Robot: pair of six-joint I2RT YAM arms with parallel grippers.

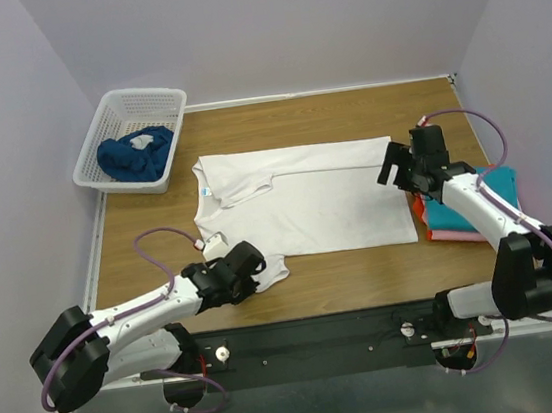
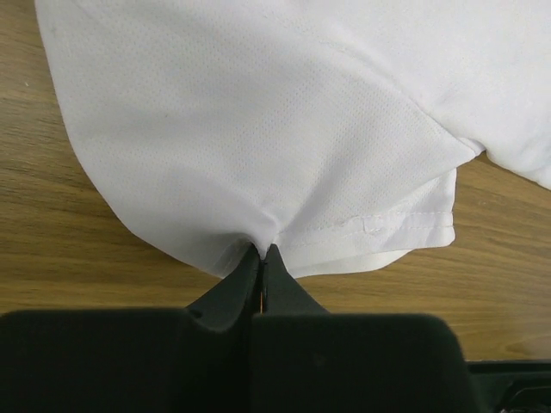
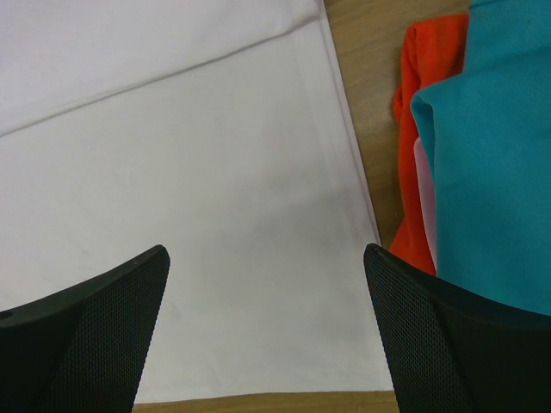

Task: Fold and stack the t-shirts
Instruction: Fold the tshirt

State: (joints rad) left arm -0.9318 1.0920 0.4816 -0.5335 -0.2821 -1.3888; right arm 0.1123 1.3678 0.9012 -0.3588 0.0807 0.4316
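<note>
A white t-shirt lies spread on the wooden table, its far side folded over. My left gripper is shut on the shirt's near left sleeve, pinching the cloth edge between its fingertips. My right gripper is open and empty, hovering over the shirt's right hem. A stack of folded shirts, teal on top with red-orange and pink beneath, lies at the right. A dark blue shirt is crumpled in the basket.
A white plastic lattice basket stands at the table's far left corner. Walls close in on the back and both sides. A black rail with the arm bases runs along the near edge.
</note>
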